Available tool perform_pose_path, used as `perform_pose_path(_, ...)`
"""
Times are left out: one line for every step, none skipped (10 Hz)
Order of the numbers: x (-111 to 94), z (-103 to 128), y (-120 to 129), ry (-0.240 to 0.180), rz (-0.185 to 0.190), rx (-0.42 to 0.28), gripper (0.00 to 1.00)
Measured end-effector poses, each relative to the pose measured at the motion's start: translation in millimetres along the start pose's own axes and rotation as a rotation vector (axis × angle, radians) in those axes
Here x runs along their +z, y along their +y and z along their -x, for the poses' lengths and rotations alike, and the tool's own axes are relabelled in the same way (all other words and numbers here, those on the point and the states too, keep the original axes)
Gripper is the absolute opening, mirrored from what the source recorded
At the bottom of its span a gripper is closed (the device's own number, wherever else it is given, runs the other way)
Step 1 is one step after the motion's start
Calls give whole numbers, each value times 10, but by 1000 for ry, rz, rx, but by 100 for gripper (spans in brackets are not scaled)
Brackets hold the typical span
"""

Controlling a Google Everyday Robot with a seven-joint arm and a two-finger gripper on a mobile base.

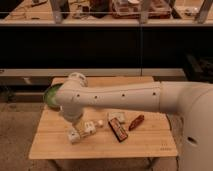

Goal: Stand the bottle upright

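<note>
Table (145,145): pale matt wood. Arm (120,97): smooth white plastic shell, slight sheen. Its gripper (77,124), near left, sits well above the tabletop. Bottle (86,129): white plastic, pale label. Bowl (50,95): smooth, green. Bar (118,131): dark brown, matt.

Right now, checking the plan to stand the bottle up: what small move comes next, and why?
Probably lower the hand onto the bottle. The hand hangs open well above it, while the bottle lies on its side on the table, not yet gripped.
</note>
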Motion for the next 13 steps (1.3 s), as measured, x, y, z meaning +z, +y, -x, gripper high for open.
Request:
perform_pose_path(49, -48, 31, -6, 7, 27, 78)
perform_pose_path(91, -130, 33, -6, 1, 43, 78)
perform_pose_path(127, -263, 23, 3, -16, 49, 78)
perform_pose_path(136, -347, 2, 10, -32, 43, 78)
perform_pose_path(141, -466, -28, 23, -58, 23, 78)
perform_pose_path(139, -538, -31, 30, -71, 14, 78)
perform_pose_path(144, -539, -43, 30, -74, 9, 78)
perform_pose_path(146, -525, -52, 29, -73, 6, 78)
perform_pose_path(143, -531, -49, 29, -74, 8, 78)
perform_pose_path(145, -542, -40, 29, -72, 11, 78)
perform_pose_path(167, -563, -23, 28, -64, 16, 78)
perform_pose_path(247, -618, 15, 29, -47, 30, 78)
perform_pose_path(419, -748, 69, 42, -20, 55, 78)
